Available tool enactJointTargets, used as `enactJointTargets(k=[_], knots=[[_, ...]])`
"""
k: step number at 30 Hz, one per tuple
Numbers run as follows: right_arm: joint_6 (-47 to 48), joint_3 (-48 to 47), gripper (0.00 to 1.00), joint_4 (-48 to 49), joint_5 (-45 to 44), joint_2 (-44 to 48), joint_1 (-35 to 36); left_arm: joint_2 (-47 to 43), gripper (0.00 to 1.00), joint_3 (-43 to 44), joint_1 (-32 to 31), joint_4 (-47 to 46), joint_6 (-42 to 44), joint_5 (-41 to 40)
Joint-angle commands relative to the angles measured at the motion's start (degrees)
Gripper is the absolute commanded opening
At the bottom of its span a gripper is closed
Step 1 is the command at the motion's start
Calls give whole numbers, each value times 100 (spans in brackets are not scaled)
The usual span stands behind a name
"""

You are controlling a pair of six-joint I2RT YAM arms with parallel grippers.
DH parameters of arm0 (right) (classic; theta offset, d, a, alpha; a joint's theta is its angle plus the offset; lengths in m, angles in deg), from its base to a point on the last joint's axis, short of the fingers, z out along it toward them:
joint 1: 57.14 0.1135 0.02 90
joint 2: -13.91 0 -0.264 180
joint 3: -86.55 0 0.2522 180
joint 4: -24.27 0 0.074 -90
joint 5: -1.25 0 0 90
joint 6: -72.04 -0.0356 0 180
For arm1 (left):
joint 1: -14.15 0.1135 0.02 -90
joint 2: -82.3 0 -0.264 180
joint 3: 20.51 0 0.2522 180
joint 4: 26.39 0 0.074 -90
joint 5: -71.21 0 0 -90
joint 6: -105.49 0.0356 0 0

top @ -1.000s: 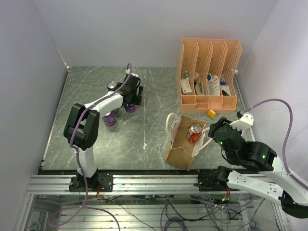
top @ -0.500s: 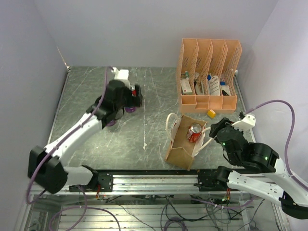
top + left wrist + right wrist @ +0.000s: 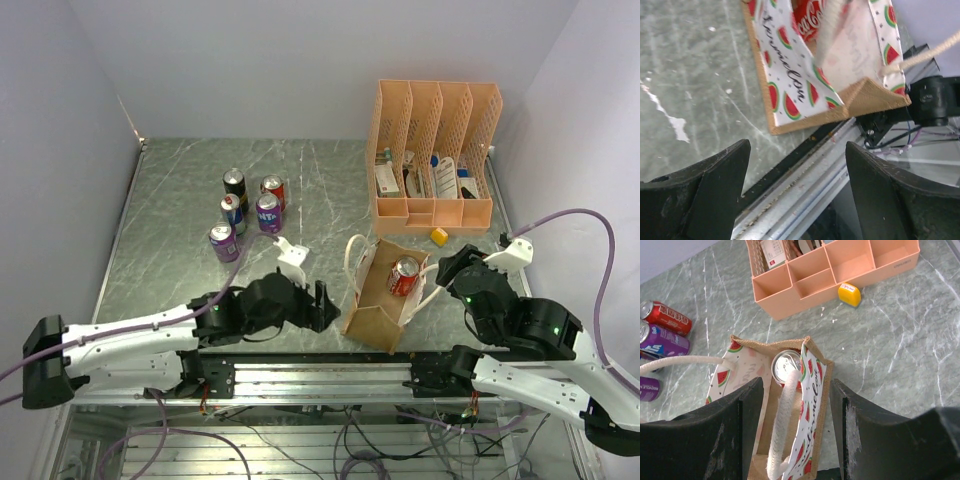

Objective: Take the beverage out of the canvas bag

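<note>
So the left gripper has its jaws wide apart with nothing between them. It is raised well above the near edge of the table, just beside the near-left corner of the canvas bag, and I can't tell if it actually touches the bag. Its arm lies stretched out along the front rail.

The right gripper also has its jaws spread and isn't clamped on anything I can see. It hangs on the bag's right side, above the open mouth. From the right wrist view, one white rope handle runs up between the two fingers, and the other handle loops off to the left.

The beverage is a red cola can down inside the bag, at the far end, with its silver top showing. The bag has a watermelon-print lining, and it sits near the front of the table, right of centre.

Farther out, a peach file organizer stands behind the bag with stuff in its slots, and a small yellow block sits between the two. Five more cans are clustered well off to the left.
</note>
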Motion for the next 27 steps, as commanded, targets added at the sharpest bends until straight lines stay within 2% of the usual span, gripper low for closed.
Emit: enactJointTargets(k=[1, 4, 9, 14, 20, 24, 27], knots=[[4, 33, 56, 69, -97, 18, 23, 563, 86, 480, -948, -374, -178, -942], [-75, 8, 55, -7, -115, -30, 25, 1427, 86, 1287, -1481, -301, 398, -1433], [-111, 5, 55, -40, -123, -11, 23, 2655, 84, 2564, -1580, -56, 1016, -1736], [-94, 14, 55, -11, -118, 54, 24, 3133, 78, 2912, -1541, -533, 1542, -1935], [-100, 10, 55, -21, -125, 9, 24, 4024, 69, 3605, -1242, -323, 1750, -1926], [-92, 14, 55, -15, -125, -1, 23, 4428, 71, 3650, -938, -761, 1871, -1645], [-88, 14, 55, -13, -125, 1, 24, 4917, 71, 4097, -811, -471, 2024, -1608]])
